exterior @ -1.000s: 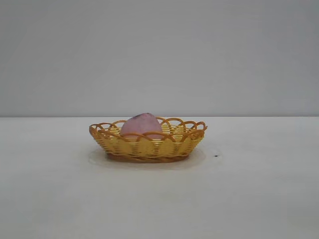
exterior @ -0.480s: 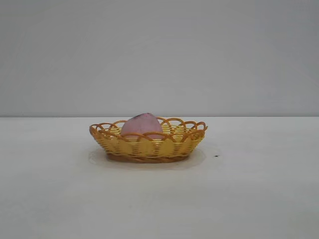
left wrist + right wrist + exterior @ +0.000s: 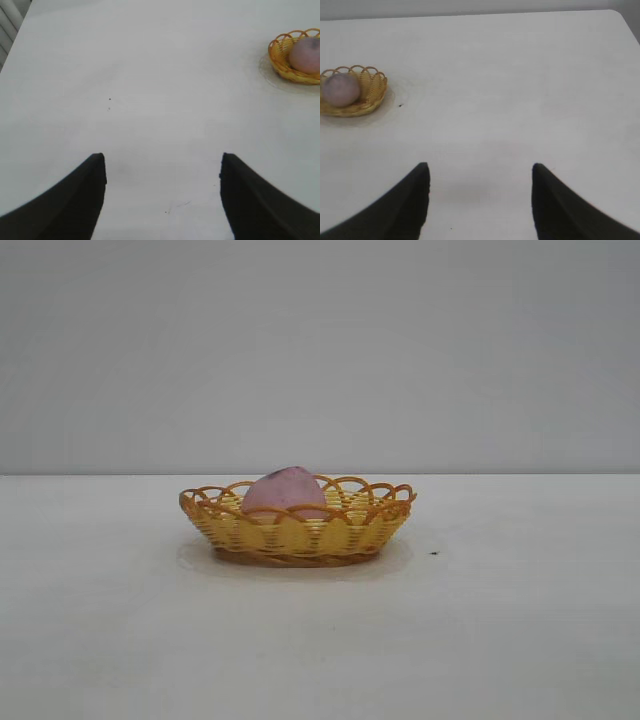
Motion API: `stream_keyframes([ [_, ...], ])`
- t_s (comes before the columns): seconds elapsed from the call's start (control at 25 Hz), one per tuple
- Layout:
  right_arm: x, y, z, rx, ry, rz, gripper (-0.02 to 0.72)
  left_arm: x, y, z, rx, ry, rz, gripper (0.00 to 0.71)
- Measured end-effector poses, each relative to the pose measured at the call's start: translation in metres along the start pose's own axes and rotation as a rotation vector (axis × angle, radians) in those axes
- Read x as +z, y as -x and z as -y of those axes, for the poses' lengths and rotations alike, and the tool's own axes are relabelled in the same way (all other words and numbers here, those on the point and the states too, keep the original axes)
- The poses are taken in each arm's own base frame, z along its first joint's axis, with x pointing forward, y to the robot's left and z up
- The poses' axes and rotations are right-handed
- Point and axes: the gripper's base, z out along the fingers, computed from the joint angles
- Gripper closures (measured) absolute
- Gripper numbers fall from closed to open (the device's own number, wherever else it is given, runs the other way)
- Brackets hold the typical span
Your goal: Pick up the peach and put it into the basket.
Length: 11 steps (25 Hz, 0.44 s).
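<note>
1. White tabletop (image 3: 520, 640) fills your views; neither arm shows in the exterior view.
2. Your left gripper (image 3: 162, 172) and right gripper (image 3: 480, 177) both hang spread wide, holding nothing, their fingers cut off by the frame.
3. Your peach (image 3: 285, 490) sits inside the basket (image 3: 330, 535), well apart from both grippers, mid-table.

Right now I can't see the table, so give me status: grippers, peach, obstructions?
Left gripper open, away from basket. Right gripper open, also away. Peach sits in basket. Nothing in the way.
</note>
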Motion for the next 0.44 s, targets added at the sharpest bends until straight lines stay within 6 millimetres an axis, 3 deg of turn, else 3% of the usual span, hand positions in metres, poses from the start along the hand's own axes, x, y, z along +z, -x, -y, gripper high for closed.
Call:
stream_keyframes([
  [0.04,0.0000,0.0000,0.0000,0.000,0.000,0.000,0.327,0.0000,0.0000,0.0000,0.000,0.000,0.000,0.282],
  [0.24,0.0000,0.0000,0.0000,0.002,0.000,0.000,0.328,0.0000,0.0000,0.0000,0.000,0.000,0.000,0.282],
  [0.28,0.0000,0.0000,0.0000,0.002,0.000,0.000,0.376,0.0000,0.0000,0.0000,0.000,0.000,0.000,0.282],
  [0.4,0.0000,0.0000,0.0000,0.004,0.000,0.000,0.379,0.0000,0.0000,0.0000,0.000,0.000,0.000,0.282],
  [0.44,0.0000,0.0000,0.0000,0.004,0.000,0.000,0.424,0.0000,0.0000,0.0000,0.000,0.000,0.000,0.282],
])
